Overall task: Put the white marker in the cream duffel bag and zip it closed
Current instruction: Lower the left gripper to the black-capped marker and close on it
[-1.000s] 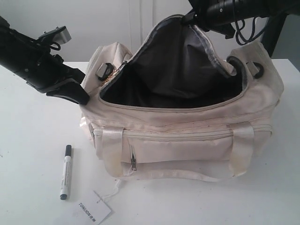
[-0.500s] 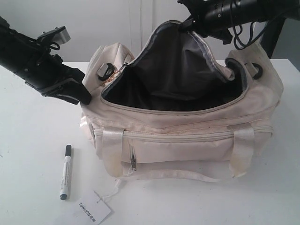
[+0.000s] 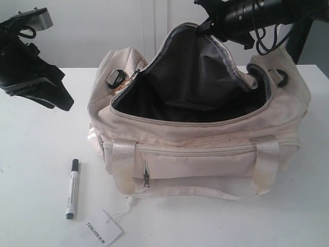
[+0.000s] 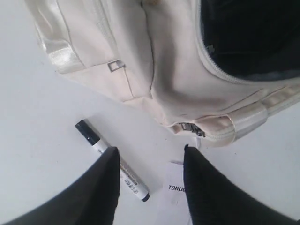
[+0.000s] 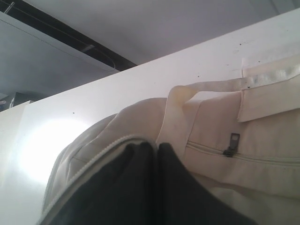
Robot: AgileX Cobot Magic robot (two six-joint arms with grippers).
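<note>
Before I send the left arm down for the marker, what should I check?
1. Bag mouth open: ok; right gripper is shut on the cream duffel bag flap, lifting it.
2. White marker free: ok; lies apart from the bag.
3. Left gripper open: ok; jaws apart above the marker.
4. Marker centred between the jaws: not ok; it runs under one finger.
5. Paper tag clear: ok; near the marker's end, not touching.

White table [image 3: 36, 221] fills lower frame; matte, few small dark specks. Plain white wall [image 3: 87, 25] across top. Two thin vertical seams [image 3: 154, 31] upper centre. Dark upright post [image 3: 298, 43] upper right, grey patch [image 3: 320, 49] beyond. Light even, shadows soft.
</note>
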